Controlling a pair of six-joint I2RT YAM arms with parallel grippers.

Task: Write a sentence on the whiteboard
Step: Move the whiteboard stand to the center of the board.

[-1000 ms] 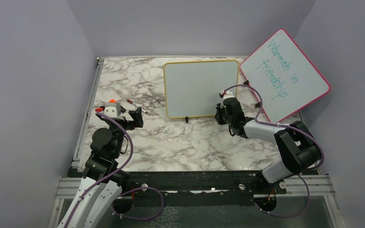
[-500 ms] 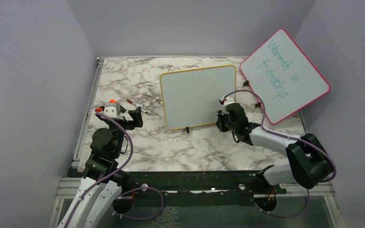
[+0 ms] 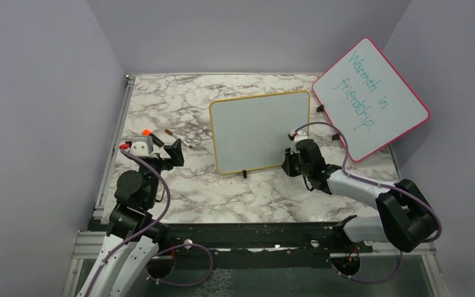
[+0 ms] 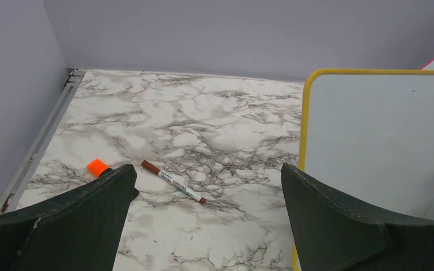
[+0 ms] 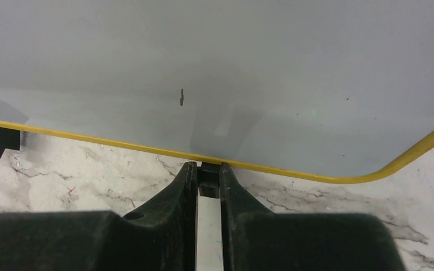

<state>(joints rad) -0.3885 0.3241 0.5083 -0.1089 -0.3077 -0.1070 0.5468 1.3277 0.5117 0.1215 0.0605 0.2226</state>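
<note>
The whiteboard (image 3: 260,130), yellow-framed and leaning up, is blank; only a tiny dark mark (image 5: 182,97) shows on it, and no sentence. My right gripper (image 3: 290,163) is at its lower right corner. In the right wrist view the right gripper (image 5: 208,169) is shut on the board's black clip foot (image 5: 208,183) under the yellow frame (image 5: 294,168). My left gripper (image 3: 164,147) is open and empty above the table, left of the board. In the left wrist view the left gripper (image 4: 208,175) has a red-capped marker (image 4: 173,182) lying on the marble just ahead of it.
A pink-red-framed board (image 3: 371,99) with teal handwriting leans at the back right. An orange-capped object (image 4: 97,167) lies by the left finger. The board's other clip foot (image 3: 243,174) stands on the marble. Walls close in left, back and right.
The right arm has stretched out lower with the board's foot in its gripper. The whiteboard has shifted left and nearer and is now slightly rotated. The left gripper moved slightly left.
</note>
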